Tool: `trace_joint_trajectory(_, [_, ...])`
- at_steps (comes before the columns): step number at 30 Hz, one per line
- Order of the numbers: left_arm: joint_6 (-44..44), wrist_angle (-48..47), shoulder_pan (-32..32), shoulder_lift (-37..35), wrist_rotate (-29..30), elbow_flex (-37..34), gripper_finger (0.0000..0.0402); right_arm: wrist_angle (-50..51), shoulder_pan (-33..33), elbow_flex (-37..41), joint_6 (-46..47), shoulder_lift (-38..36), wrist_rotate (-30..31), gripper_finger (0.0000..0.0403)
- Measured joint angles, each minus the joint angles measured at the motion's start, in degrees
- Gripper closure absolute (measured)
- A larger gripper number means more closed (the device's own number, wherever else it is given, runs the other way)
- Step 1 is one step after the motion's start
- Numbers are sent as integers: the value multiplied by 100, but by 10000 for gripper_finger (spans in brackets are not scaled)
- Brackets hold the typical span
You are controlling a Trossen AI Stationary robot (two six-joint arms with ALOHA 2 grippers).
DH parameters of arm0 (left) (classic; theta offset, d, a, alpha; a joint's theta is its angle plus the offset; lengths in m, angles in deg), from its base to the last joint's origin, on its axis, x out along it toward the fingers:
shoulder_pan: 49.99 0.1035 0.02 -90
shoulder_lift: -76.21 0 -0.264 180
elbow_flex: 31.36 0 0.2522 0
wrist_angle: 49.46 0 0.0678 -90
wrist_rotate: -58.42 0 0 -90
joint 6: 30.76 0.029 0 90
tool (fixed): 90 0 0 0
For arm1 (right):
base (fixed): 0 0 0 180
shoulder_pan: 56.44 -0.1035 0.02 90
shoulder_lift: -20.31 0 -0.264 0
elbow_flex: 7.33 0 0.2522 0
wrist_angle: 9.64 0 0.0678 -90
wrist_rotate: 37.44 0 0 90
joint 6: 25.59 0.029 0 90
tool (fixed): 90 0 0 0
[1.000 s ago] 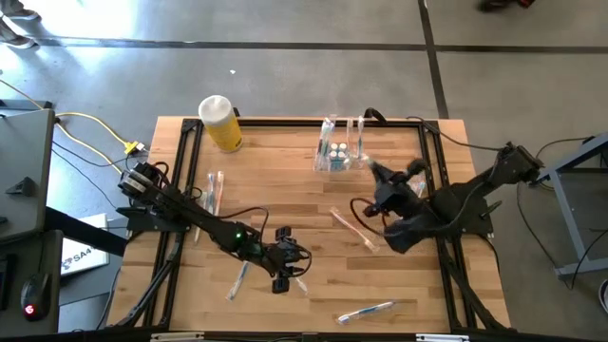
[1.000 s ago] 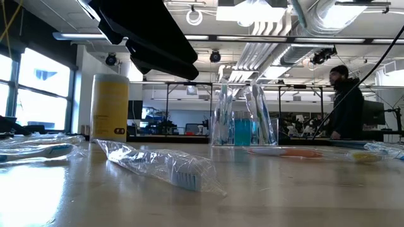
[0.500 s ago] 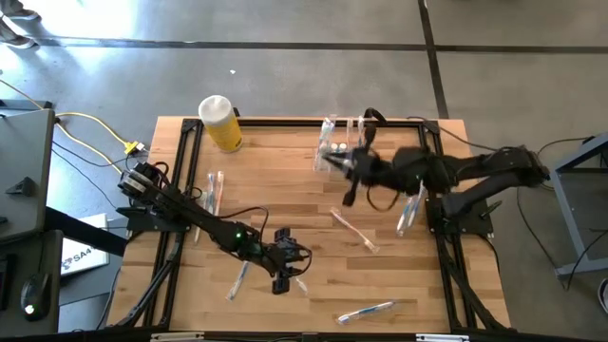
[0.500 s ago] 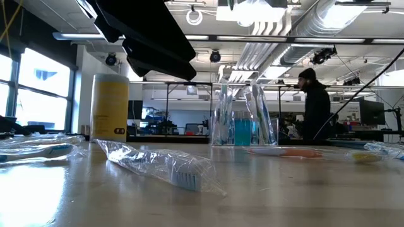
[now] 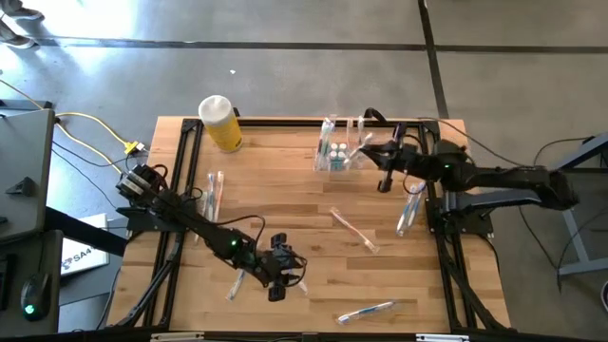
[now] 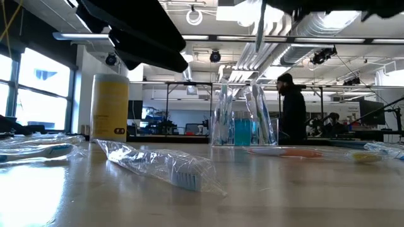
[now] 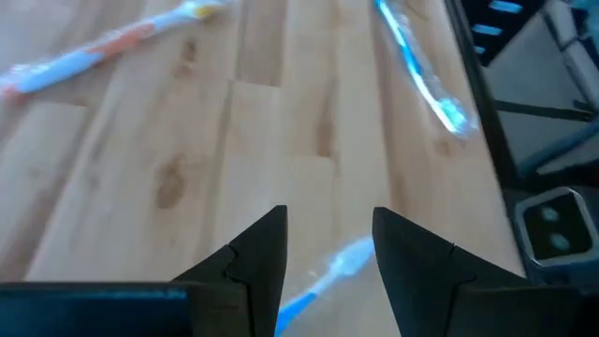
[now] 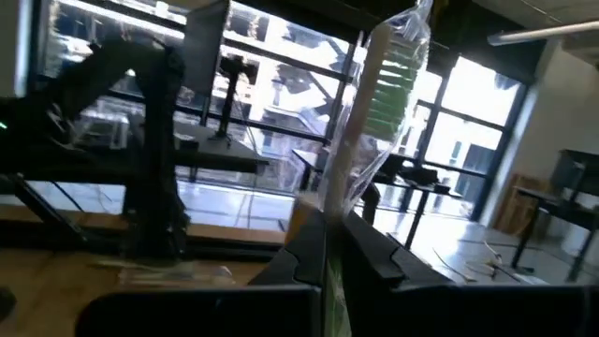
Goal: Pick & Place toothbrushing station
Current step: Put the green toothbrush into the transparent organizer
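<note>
The right wrist view best shows the right gripper [image 8: 328, 245] clenched on a wrapped green toothbrush [image 8: 386, 80]; overhead it sits upper right, beside the cup [image 5: 338, 155]. The left gripper [image 7: 328, 245], lower centre, stands parted over a blue toothbrush [image 7: 323, 279]. Wooden table [image 5: 285, 190]; a person [image 6: 291, 113] walks behind.

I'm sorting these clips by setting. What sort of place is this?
Most likely a robotics lab or workshop: exposed ceiling ducts, rows of workbenches with equipment behind the wooden table, and a person standing among them.
</note>
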Motion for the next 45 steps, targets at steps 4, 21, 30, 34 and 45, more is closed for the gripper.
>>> trace_joint_trajectory(4, [0, 16, 83, 0, 274, 0, 248, -862, 392, 780, 238, 102, 443, 397])
trace_joint_trajectory(21, [-94, 81, 105, 0, 313, 2, 248, -2632, 935, 1738, 869, 1507, 1712, 397])
trace_joint_trajectory(30, [15, 63, 105, 0, 309, 2, 248, -3661, 1172, 1737, 1217, 3011, 1823, 397])
trace_joint_trajectory(34, [59, -1, 105, 0, 307, 2, 248, -3750, 1173, 1737, 1284, 3469, 2008, 397])
trace_joint_trajectory(45, [163, -69, 105, 0, 300, 2, 248, -3670, 1169, 1737, 1784, 3849, 1999, 341])
